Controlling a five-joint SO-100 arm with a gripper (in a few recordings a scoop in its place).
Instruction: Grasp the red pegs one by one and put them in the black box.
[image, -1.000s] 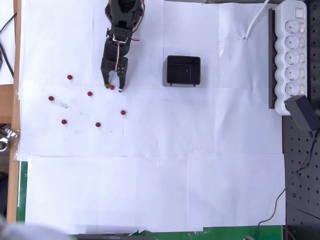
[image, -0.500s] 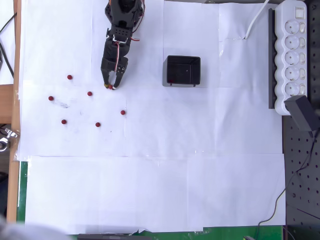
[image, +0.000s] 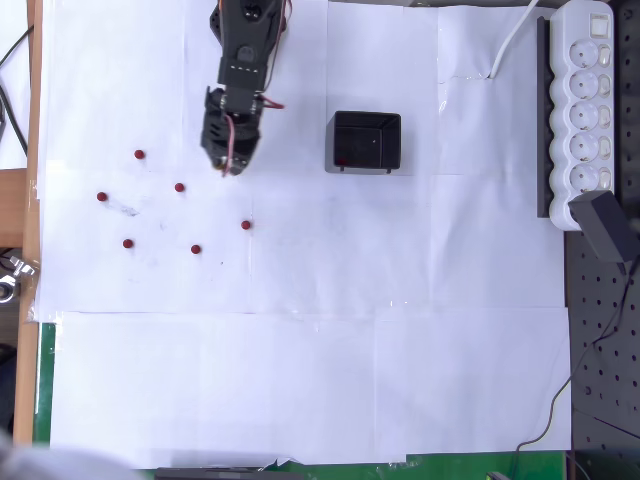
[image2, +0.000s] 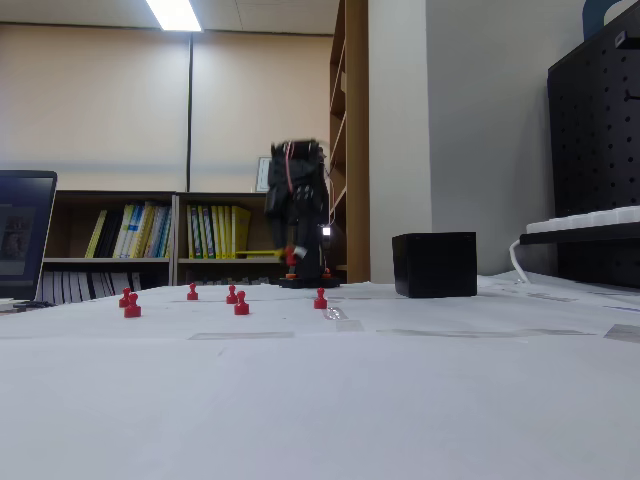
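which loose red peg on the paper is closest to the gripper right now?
The small dark-red peg just lower-left of the black two-finger gripper in the overhead view. The other five loose pegs lie farther left or lower on the paper.

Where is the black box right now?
In the overhead view the black box sits on the white paper, right of the gripper and left of the white power strip.

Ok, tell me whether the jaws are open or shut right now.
Shut, on a red peg. In the overhead view the gripper shows its jaws pressed together with no gap, and in the fixed view red shows at their tip, lifted off the paper.
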